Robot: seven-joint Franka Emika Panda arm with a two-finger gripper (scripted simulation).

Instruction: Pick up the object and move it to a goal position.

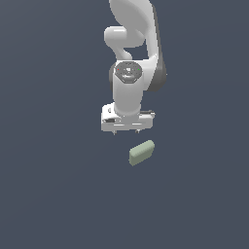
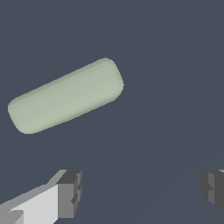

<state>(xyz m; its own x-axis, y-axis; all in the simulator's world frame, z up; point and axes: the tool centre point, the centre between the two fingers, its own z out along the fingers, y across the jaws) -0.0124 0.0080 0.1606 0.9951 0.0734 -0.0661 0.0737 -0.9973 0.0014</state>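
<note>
Hovering above the dark table [image 1: 48, 194], the gripper [image 1: 126, 131] stood wide apart and empty. The object [image 1: 141, 152] lay untouched, apparently mid-table, no edge being visible. Grasp, lift and transfer all remained; no goal marker was discernible.

The object [image 1: 141, 152] [image 2: 65, 96] is showing as a small, pale sage-green block with rounded edges and a plain matte surface. It is lying flat on the dark worktop [image 1: 53, 185], its long axis running diagonally in the exterior view, its far end pointing toward that view's right.
</note>
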